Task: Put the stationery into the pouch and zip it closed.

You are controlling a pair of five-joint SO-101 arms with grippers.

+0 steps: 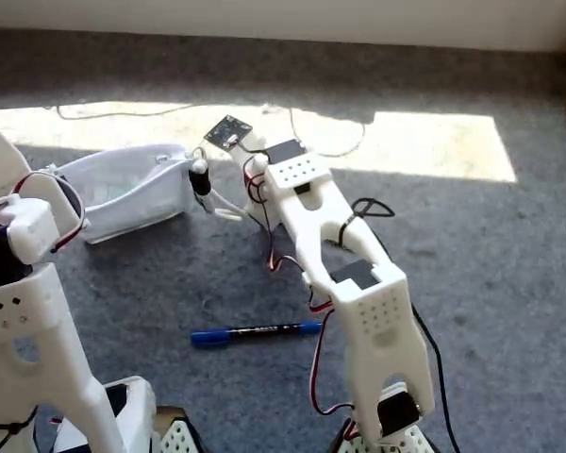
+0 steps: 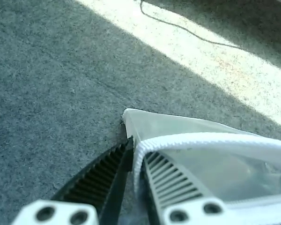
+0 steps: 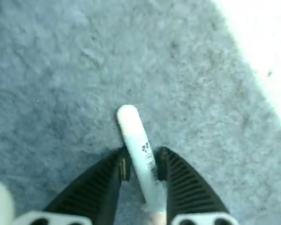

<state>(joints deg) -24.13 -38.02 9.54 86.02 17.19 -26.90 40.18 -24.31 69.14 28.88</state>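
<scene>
Presently, pouch [image 2: 192, 126] is pinched at its rim by left tool [image 2: 136, 150]; white marker [image 3: 131, 126], between right tool's closing fingers, should be eased into the mouth at nine o'clock.

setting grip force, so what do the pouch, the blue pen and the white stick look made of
pouch: soft, see-through plastic sheet, with a white fabric edge showing a ribbed weave.
blue pen: probably hard plastic, with a smooth barrel.
white stick: smooth with a rounded tip, likely plastic, but hard to tell.
</scene>
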